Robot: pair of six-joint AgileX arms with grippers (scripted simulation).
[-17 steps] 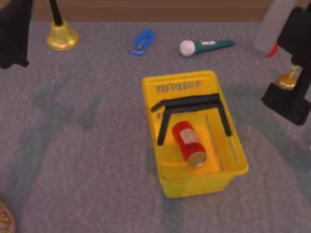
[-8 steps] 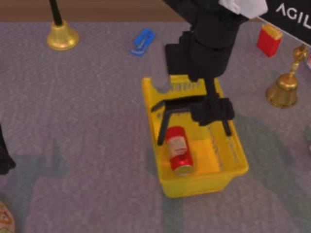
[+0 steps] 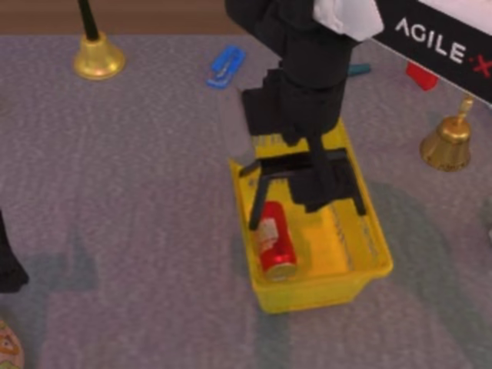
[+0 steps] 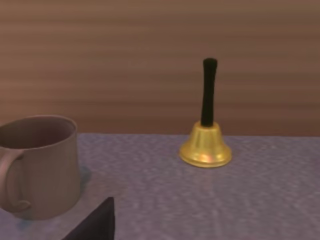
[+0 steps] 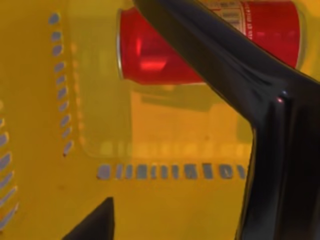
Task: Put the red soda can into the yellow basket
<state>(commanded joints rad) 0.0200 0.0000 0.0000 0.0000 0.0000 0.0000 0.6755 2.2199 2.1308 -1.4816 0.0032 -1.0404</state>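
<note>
The red soda can (image 3: 274, 242) lies on its side inside the yellow basket (image 3: 323, 288), against the basket's left wall near the front. In the right wrist view the can (image 5: 165, 55) shows beyond a black handle (image 5: 240, 65), above the yellow floor (image 5: 165, 135). My right gripper (image 3: 323, 188) hangs over the basket's middle, right at the black handles (image 3: 296, 165), open with nothing between its fingers; one fingertip (image 5: 97, 222) shows. My left gripper (image 3: 8, 265) stays at the table's left edge, open, with one fingertip (image 4: 100, 222) in its wrist view.
A gold bell (image 3: 98, 55) stands back left and a blue stapler (image 3: 226, 66) behind the basket. At the right are another gold bell (image 3: 446, 142) and a red box (image 3: 423, 75). A grey mug (image 4: 37, 165) stands near the left gripper.
My right arm has swung in from the right edge to over the basket and lowered toward the handles. The can has rolled to the basket's left wall. The left arm moved down the left edge.
</note>
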